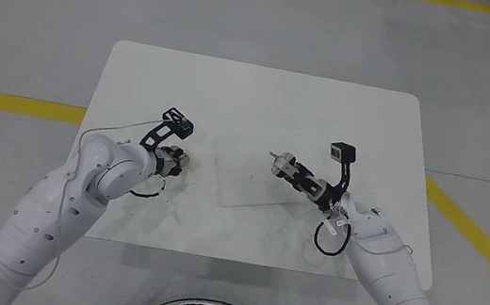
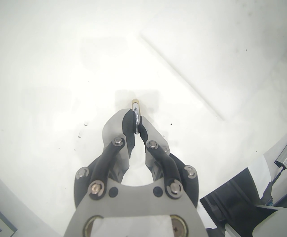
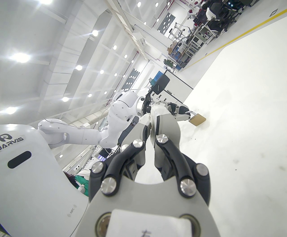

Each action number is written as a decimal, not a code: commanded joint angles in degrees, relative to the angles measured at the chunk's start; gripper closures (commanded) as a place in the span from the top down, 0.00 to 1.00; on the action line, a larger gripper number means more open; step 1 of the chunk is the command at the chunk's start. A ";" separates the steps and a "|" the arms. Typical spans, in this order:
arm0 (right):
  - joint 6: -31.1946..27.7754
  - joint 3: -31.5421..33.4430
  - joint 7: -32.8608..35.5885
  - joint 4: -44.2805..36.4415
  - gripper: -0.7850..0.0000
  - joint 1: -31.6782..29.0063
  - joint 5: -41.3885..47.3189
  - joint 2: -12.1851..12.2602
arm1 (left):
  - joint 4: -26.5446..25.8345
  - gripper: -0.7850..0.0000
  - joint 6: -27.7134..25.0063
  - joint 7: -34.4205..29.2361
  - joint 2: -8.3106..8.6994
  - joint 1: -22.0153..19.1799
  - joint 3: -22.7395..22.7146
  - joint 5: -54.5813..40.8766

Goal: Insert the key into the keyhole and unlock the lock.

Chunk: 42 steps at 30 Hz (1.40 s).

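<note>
The left arm bends in from the left side of the white table (image 1: 263,98). Its left gripper (image 1: 175,157) points toward the middle. The fingers are squeezed shut on the silver loop (image 2: 136,119) of a small brass padlock (image 3: 197,119). The padlock hangs tilted from the fingertips, low over the table top. I cannot tell if it touches the table.

The right arm comes in from the right side, and its right gripper (image 3: 149,122) points back at the left one. Its two fingers are pressed tight together. The key (image 1: 272,156) pokes out of the tip as a tiny silver bit, too small to see its shape.

The key and the padlock face each other but are well apart, with bare table between them. A faint straight line (image 2: 179,74) runs across the table top in that gap. Both grippers are near the middle of the table, far from the back edge. The left one is nearer to the left edge than to the right. A yellow stripe (image 1: 5,102) lies on the floor beside the table.
</note>
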 commanded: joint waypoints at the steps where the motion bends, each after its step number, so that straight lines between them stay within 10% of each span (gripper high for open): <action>1: 0.00 0.00 0.00 0.00 0.00 0.00 0.00 0.00 | 0.53 0.08 0.09 0.22 -0.13 -0.36 0.32 0.07; 14: 0.00 0.00 0.00 0.00 0.00 0.00 0.00 0.00 | 1.97 0.34 0.72 1.40 -0.79 -1.62 1.09 -0.42; 19: 0.00 0.00 0.00 0.00 0.00 0.00 0.00 0.00 | 2.62 0.27 0.59 1.38 -1.02 -2.13 1.47 -0.65; 23: 0.00 0.00 0.00 0.00 0.00 0.00 0.00 0.00 | 2.99 0.00 0.90 0.83 -1.18 -2.52 1.76 -0.40; 37: 0.00 0.00 0.00 0.00 0.00 0.00 0.00 0.00 | 1.57 0.00 3.10 1.58 -1.09 -1.05 0.29 1.49; 42: 0.00 0.00 0.00 0.00 0.00 0.00 0.00 0.00 | -0.14 0.00 0.10 6.38 -0.56 1.54 -6.41 -9.83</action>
